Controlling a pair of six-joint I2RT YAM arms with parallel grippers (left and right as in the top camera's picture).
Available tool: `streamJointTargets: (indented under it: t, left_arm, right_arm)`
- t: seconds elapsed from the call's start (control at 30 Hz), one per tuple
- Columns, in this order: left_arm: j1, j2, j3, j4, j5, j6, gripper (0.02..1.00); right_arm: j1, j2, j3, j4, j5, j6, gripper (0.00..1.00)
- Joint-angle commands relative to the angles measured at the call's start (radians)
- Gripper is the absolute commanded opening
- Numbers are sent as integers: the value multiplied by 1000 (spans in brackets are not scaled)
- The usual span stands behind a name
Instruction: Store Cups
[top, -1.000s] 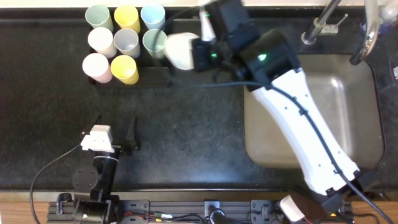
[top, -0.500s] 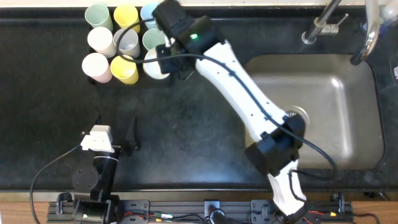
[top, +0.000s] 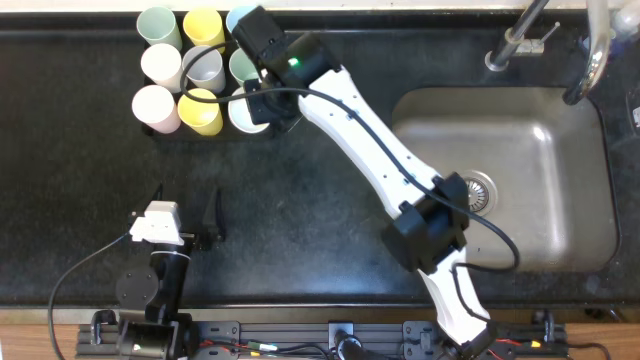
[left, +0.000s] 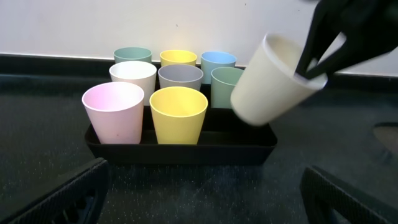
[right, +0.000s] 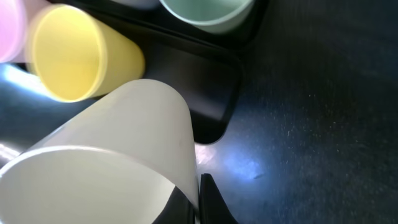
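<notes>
Pinching the rim of a white cup (left: 270, 87), the right gripper (left: 313, 67) holds it tilted over the free front corner of the tray (left: 186, 152), beside the front yellow cup (left: 178, 112). The left gripper (top: 188, 203) stands open over the counter (top: 300, 220), well apart from the tray.

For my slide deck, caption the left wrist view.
Right arm's jaws hold a tilted white plastic cup over the black plastic tray of eight pastel cups.
</notes>
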Motion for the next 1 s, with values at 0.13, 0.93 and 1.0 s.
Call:
streamJointTargets:
  t: [0.13, 0.93, 1.0]
  left_arm:
    - [-8, -10, -2, -2, 16, 21, 1000]
    - [-8, -10, -2, -2, 16, 21, 998]
    - [-8, -10, -2, -2, 16, 21, 1000]
  right_arm:
    - [6, 47, 26, 19, 53, 31, 45]
    - [4, 90, 25, 65, 86, 37, 42]
    - [5, 100, 25, 64, 85, 40, 45]
